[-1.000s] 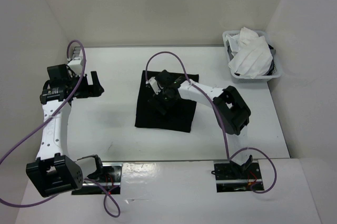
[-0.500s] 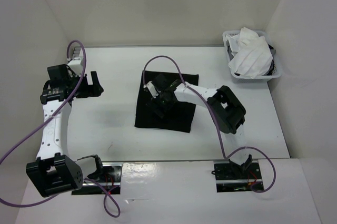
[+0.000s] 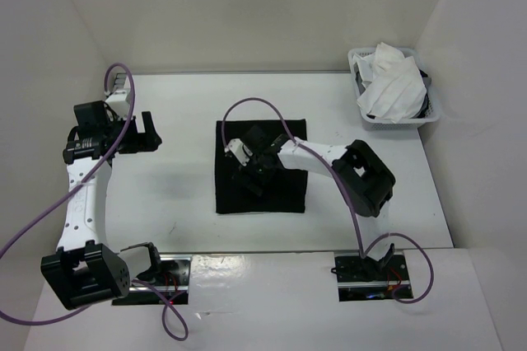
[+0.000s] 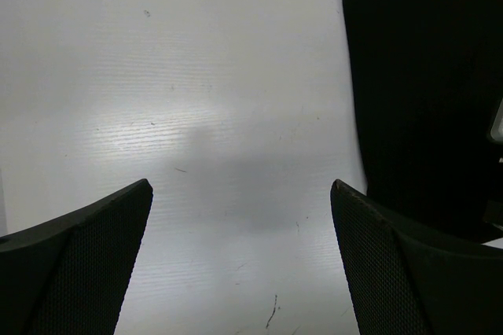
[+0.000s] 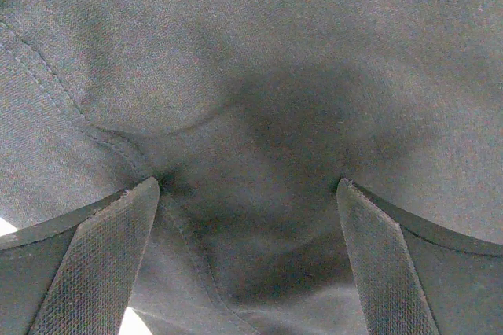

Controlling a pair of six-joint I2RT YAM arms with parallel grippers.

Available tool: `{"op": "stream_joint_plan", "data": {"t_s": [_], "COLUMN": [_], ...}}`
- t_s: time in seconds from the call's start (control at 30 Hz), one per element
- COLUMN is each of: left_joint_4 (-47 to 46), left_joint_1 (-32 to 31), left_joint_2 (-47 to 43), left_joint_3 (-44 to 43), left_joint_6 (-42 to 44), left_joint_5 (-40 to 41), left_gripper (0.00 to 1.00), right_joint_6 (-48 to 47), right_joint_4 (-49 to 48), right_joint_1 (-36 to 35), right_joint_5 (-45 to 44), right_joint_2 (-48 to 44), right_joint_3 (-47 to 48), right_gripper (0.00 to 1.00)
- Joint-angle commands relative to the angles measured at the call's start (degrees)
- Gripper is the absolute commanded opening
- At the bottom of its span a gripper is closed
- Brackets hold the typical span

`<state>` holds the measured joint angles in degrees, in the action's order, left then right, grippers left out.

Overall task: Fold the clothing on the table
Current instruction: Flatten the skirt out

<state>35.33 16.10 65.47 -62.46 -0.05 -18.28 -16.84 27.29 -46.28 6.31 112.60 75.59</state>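
Right gripper [image 5: 247,185] wide open, tips pressing the clothing [image 3: 284,196] at frame centre, nothing held; smoothing step, apparently. Left gripper [image 3: 150,133] wide, idle at left. Next: keep pressing, slide and turn the clothing.

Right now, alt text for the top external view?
A black garment lies flat as a rectangle on the white table, with the right gripper open and down on it. The left gripper hangs open over bare table to the left; a basket holding white cloth sits at the far right corner.
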Motion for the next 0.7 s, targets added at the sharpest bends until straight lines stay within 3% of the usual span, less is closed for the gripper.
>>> {"op": "stream_joint_plan", "data": {"t_s": [0.0, 0.37, 0.53, 0.67], "left_joint_4": [-1.49, -1.49, -0.79, 0.26], "left_joint_1": [0.34, 0.34, 0.34, -2.91], "left_joint_2": [-1.31, -2.37, -0.27, 7.62], "left_joint_3": [0.32, 0.84, -1.25, -5.73], "left_joint_6": [0.76, 0.76, 1.9, 2.52], "left_joint_5": [-0.79, -0.79, -4.47, -5.0], "left_gripper": [1.0, 1.0, 1.0, 1.0], "right_joint_6": [-3.81, -2.15, -0.83, 0.23], "right_joint_4": [7.78, 11.21, 11.82, 11.04], "right_joint_1": [-2.94, -6.63, -6.63, -3.47], "right_joint_5": [0.37, 2.31, -0.42, -1.21], "right_joint_2": [1.22, 1.22, -8.16, -16.6], "right_joint_3": [-4.14, -4.14, -0.37, 4.12], "right_gripper": [0.98, 0.98, 0.98, 0.98]}}
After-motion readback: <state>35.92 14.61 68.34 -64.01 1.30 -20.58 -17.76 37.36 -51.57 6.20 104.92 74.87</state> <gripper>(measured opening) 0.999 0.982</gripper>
